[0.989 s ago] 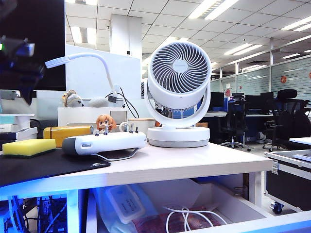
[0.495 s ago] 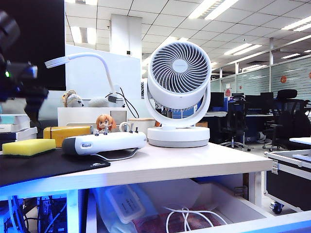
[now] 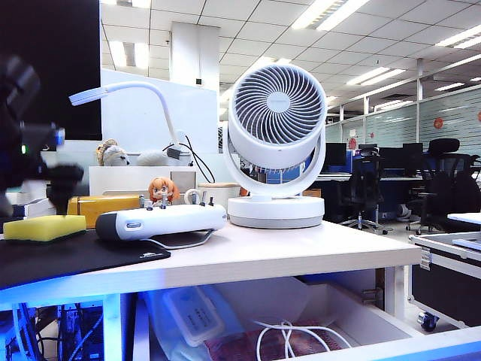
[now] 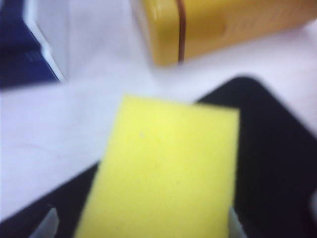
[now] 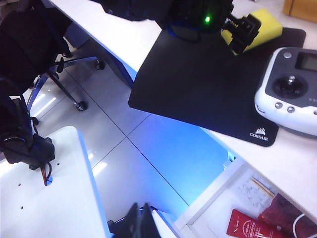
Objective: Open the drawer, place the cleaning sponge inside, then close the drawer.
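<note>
Left end effector [image 5: 237, 30]: hovering just above the sponge at the far-left end of the bench, fingers spread wide with one on each side of the block, gripping nothing; blurred in the exterior view.
Fingertips [image 4: 45, 224]: pale, showing at the picture's edge on both flanks of the yellow foam, apart from it.
Right end effector [image 5: 140, 222]: held high, well above the level of the bench top, dark jaws pressed together, closed on nothing visible.
Small flat bright yellow cleaning sponge with thin green underside [image 3: 43, 227]: lying flat on the far corner of the mat, still on the bench top.
Black rectangular mouse mat [image 5: 198, 84]: spread across the bench's left portion, sponge on it, controller overlapping its near-right edge.
Wide white drawer glowing blue [image 5: 210, 203]: pulled out beneath the bench, showing a red packet and white cables inside.
Glossy golden-yellow hard case [image 4: 233, 25]: just behind the sponge, off the mat.
White handheld remote controller [image 3: 161, 220]: resting mid-bench.
White round desk fan [image 3: 276, 143]: upright, behind the controller.
Pale wooden bench [image 3: 301, 252]: carrying everything above.
</note>
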